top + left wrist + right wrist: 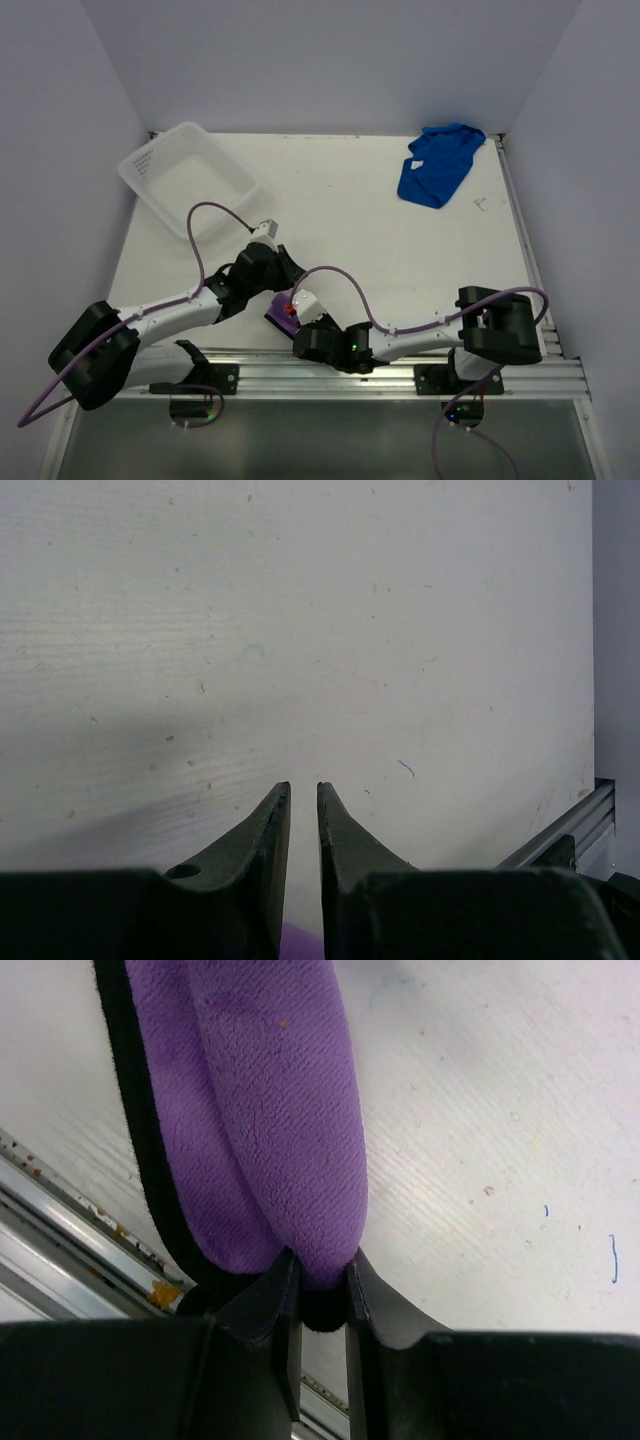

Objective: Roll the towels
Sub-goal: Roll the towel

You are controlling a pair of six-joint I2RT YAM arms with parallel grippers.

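Pinching purple towel, right gripper, apparently.

We count two soft microfibre cloths on the white table: one purple microfibre cloth at the near edge, and one royal blue microfibre cloth by the far right corner. We count one white plastic basket with slotted walls, at the far left corner. We count two black-and-white robot arms at the near edge, a left arm and a right arm. Each carries one purple cable, so two: a left cable and a right cable.
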